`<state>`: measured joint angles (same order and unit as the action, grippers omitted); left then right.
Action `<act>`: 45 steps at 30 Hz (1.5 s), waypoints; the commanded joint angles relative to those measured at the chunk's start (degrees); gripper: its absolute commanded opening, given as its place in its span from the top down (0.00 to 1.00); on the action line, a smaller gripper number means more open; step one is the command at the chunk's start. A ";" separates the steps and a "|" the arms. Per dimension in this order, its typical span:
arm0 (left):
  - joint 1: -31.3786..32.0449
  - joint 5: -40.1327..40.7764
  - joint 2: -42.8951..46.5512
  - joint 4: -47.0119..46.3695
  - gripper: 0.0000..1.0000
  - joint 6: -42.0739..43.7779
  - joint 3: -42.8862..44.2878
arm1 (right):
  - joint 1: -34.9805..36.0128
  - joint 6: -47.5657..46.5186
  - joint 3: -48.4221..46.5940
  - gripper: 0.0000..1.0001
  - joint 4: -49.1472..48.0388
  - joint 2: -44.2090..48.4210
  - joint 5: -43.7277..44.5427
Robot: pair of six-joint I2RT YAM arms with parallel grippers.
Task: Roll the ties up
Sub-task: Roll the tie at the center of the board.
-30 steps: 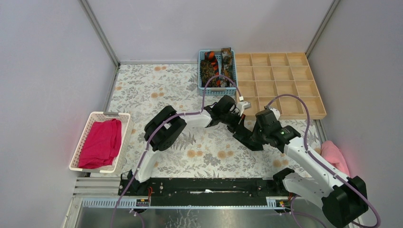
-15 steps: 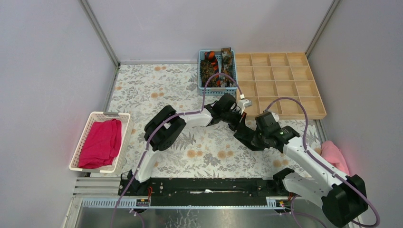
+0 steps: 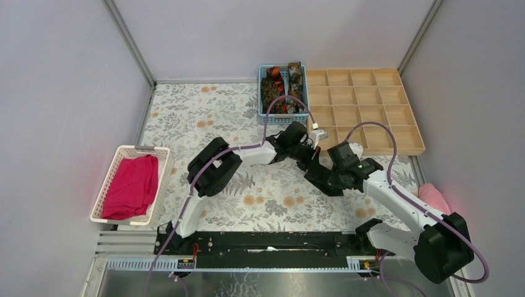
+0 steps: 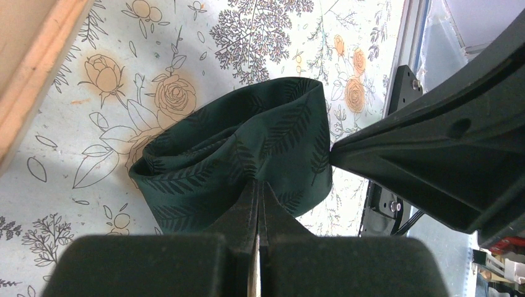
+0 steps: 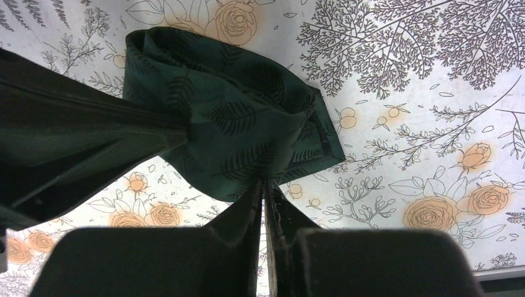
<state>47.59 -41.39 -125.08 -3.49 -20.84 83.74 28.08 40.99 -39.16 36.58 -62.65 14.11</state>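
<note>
A dark green tie with a leaf print lies loosely rolled on the floral table; it also shows in the right wrist view. My left gripper is shut on its near edge. My right gripper is shut on another edge of the same roll. In the top view both grippers, left and right, meet mid-table and partly hide the tie. An orange-and-black striped tie and mottled brown ties lie in the blue basket at the back.
A wooden compartment tray stands at the back right, just beyond the grippers. A white basket with a magenta cloth sits at the left. A pale pink cloth lies at the right edge.
The right arm's wrist and forearm have shifted slightly left and its elbow has drawn in. The left wrist has barely moved. Both grippers stay together at the tie.
</note>
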 commanded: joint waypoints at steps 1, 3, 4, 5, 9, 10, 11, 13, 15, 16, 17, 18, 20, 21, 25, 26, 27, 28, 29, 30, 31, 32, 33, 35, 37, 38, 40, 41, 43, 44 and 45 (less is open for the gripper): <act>0.31 1.15 3.60 1.58 1.00 1.56 0.79 | 0.23 0.20 0.21 0.89 0.05 -0.84 1.85; 0.31 1.70 4.45 2.39 1.00 1.88 1.24 | 0.19 0.32 0.72 0.89 -0.51 -0.51 1.36; 0.26 1.81 4.95 2.77 1.00 2.09 1.44 | 0.21 0.26 0.81 0.89 -0.54 -0.47 1.40; 0.21 1.83 5.42 3.08 1.00 2.30 1.70 | 0.17 0.30 0.69 0.89 -0.54 -0.45 1.53; 0.09 2.92 6.96 3.40 1.00 3.45 3.00 | 0.19 0.23 0.32 0.89 -0.37 -1.07 1.97; -0.01 3.22 7.00 3.40 1.00 3.66 3.51 | 0.20 0.13 0.35 0.89 -0.44 -1.19 1.97; -0.15 3.47 6.73 3.97 1.00 3.77 4.22 | 0.19 0.14 0.39 0.89 -0.61 -1.36 2.14; -0.47 3.07 4.65 5.43 1.00 3.79 6.71 | 0.14 0.06 0.48 0.89 -0.80 -1.58 2.03; -0.51 1.46 1.73 7.63 1.00 4.59 10.97 | 0.14 -0.03 0.59 0.89 -1.04 -1.59 1.90; -0.49 0.71 0.44 8.27 1.00 4.81 12.47 | 0.17 -0.02 0.65 0.89 -1.05 -1.53 1.89; -0.48 0.28 -0.65 8.23 1.00 5.03 13.43 | 0.14 -0.03 0.66 0.89 -1.11 -1.44 1.96; -0.48 0.09 -1.48 8.19 1.00 5.27 14.18 | 0.17 -0.04 0.66 0.89 -1.10 -1.26 1.97; -0.53 -0.35 -3.47 9.73 1.00 6.87 16.47 | 0.17 -0.12 0.59 0.89 -1.12 -1.00 1.89; -0.50 -0.37 -4.56 11.17 1.00 7.74 17.86 | 0.19 -0.11 0.51 0.89 -1.02 -0.91 1.97; -0.48 -0.48 -7.28 14.84 1.00 10.29 20.39 | 0.21 -0.21 0.44 0.89 -1.22 -0.85 2.16; -0.48 -0.68 -7.65 15.40 1.00 10.84 20.40 | 0.17 -0.16 0.36 0.89 -1.32 -0.94 2.17; -0.48 -0.37 -7.90 16.10 1.00 11.36 20.28 | 0.14 -0.25 0.31 0.89 -1.44 -1.04 2.04; -0.49 -0.21 -8.19 16.49 1.00 11.80 20.12 | 0.19 -0.36 0.12 0.89 -1.50 -1.19 1.98; -0.50 0.14 -8.51 16.90 1.00 12.25 20.00 | 0.14 -0.38 0.01 0.89 -1.52 -1.36 1.91; -0.49 1.04 -8.89 17.34 1.00 12.61 20.03 | 0.16 -0.58 -0.10 0.89 -1.58 -1.48 1.85; -0.56 1.75 -9.33 17.80 1.00 12.98 20.24 | 0.18 -0.64 -0.19 0.89 -1.59 -1.58 1.82; -0.55 2.59 -9.90 18.22 1.00 13.23 20.49 | 0.14 -0.66 -0.23 0.90 -1.71 -1.67 1.81; -0.57 3.74 -10.31 18.47 1.00 13.28 20.68 | 0.20 -0.87 -0.24 0.90 -1.85 -1.76 1.74; -0.73 4.94 -11.18 18.85 1.00 13.28 21.15 | 0.20 -0.94 -0.25 0.90 -1.99 -1.81 1.58; -0.99 5.62 -11.66 19.21 1.00 13.16 21.58 | 0.19 -0.91 -0.15 0.90 -2.08 -1.86 1.60; -1.01 5.90 -11.76 20.00 1.00 13.44 21.92 | 0.14 -0.92 -0.07 0.89 -2.38 -1.94 1.62; -1.11 7.00 -11.33 20.94 1.00 13.83 21.63 | 0.17 -1.25 -0.12 0.90 -2.56 -2.33 1.92; -1.10 7.18 -10.87 21.19 1.00 13.96 21.06 | 0.18 -1.41 -0.30 0.90 -2.52 -2.64 2.15; -1.10 7.73 -9.40 21.21 1.00 13.92 19.08 | 0.14 -1.64 -0.54 0.90 -2.58 -3.31 2.77; -1.10 7.99 -8.39 20.97 1.00 13.90 17.65 | 0.09 -1.82 -0.64 0.90 -2.83 -3.57 2.91; -1.14 8.64 -7.47 20.83 1.00 13.83 16.27 | 0.07 -1.94 -0.66 0.90 -3.17 -3.98 3.17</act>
<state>46.83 -35.57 -135.57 15.25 -8.38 103.48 28.08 40.18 -38.54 34.70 -65.41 14.46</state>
